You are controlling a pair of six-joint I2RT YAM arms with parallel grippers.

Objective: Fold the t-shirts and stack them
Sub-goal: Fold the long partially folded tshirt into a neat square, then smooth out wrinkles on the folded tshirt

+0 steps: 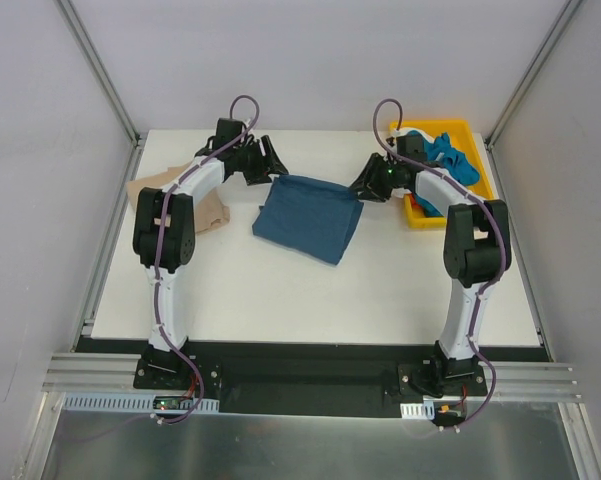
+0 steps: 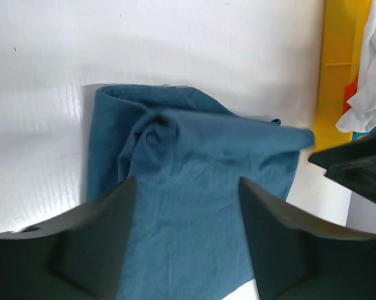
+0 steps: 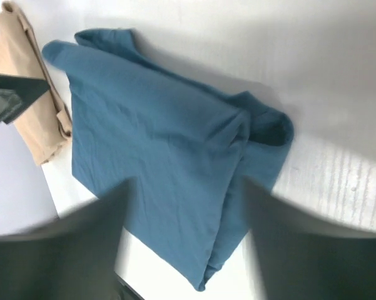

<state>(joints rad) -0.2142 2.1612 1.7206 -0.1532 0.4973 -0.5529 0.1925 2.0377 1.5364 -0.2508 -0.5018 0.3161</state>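
**Operator:** Where is the teal-blue t-shirt (image 1: 308, 217) right now?

**Spotter:** It lies folded into a rough rectangle, flat on the white table (image 1: 280, 300). One corner is bunched into a small pucker, which you can see in both wrist views.

**Operator:** And my grippers?

**Spotter:** Your left gripper (image 1: 270, 172) hangs over the shirt's far left corner. Its fingers stand apart with bare cloth showing in the gap, so nothing is pinched. Your right gripper (image 1: 365, 185) sits at the shirt's far right corner. In its wrist view the fingers are blurred, but they are clearly spread and the cloth lies loose between them. Both sets of jaws are parted and neither holds anything.

**Operator:** Are they touching the fabric?

**Spotter:** You can't tell that from these views. They are close above it, no more than that.

**Operator:** What else is around the shirt?

**Spotter:** To its left you have the tan t-shirt (image 1: 148, 186), just beside the teal edge and partly hidden under your left arm. To its right is the yellow tray (image 1: 415, 218), near the shirt but not touching it. Inside the tray you have a bright blue t-shirt (image 1: 455, 160) crumpled up, with a white t-shirt (image 2: 369, 94) beside it.
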